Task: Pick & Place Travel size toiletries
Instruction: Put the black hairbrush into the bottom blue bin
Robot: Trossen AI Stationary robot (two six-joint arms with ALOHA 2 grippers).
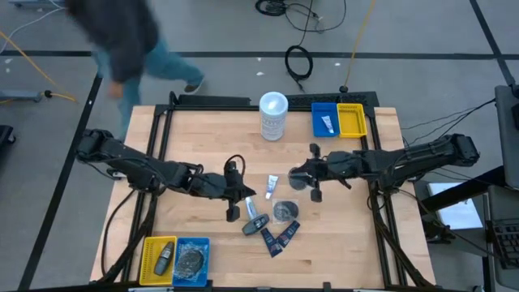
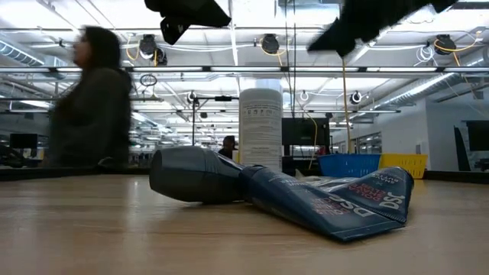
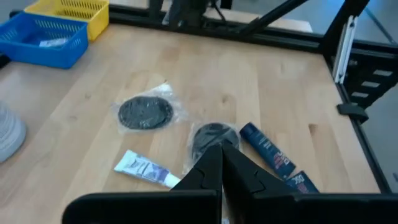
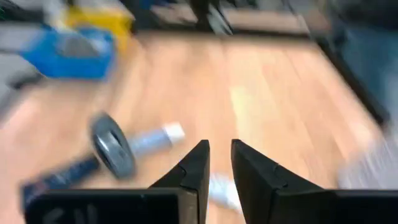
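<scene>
My left end effector (image 1: 235, 188) is hanging well above the middle of the bench (image 1: 203, 130), its fingers pressed together on nothing. My right end effector (image 1: 312, 173) is hovering a little to the right of the bench's middle; its two fingers are standing slightly apart with a narrow gap between them and nothing in it.

The toiletries are lying in a loose cluster near the front middle of the bench, between my two end effectors and nearer the front edge. A small white tube (image 1: 272, 186) is lying just left of a round dark clear-wrapped bundle, which is closest to my right end effector. Beside the tube a second round dark clear-wrapped bundle (image 1: 284, 211) is sitting flat on the wood. A dark grey mini bottle (image 1: 255, 224) is lying on its side just left of the second bundle, and two flat navy sachets (image 1: 278, 238) are lying just in front of it.

A blue bin (image 1: 325, 120) holding one white tube is sitting at the far right, touching a yellow bin (image 1: 351, 119). A second yellow bin (image 1: 159, 259) and blue bin (image 1: 191, 260) are sitting at the front left, each holding an item. A tall white canister (image 1: 273, 116) is standing upright at the far edge. A person (image 1: 130, 40) is walking beyond the bench.
</scene>
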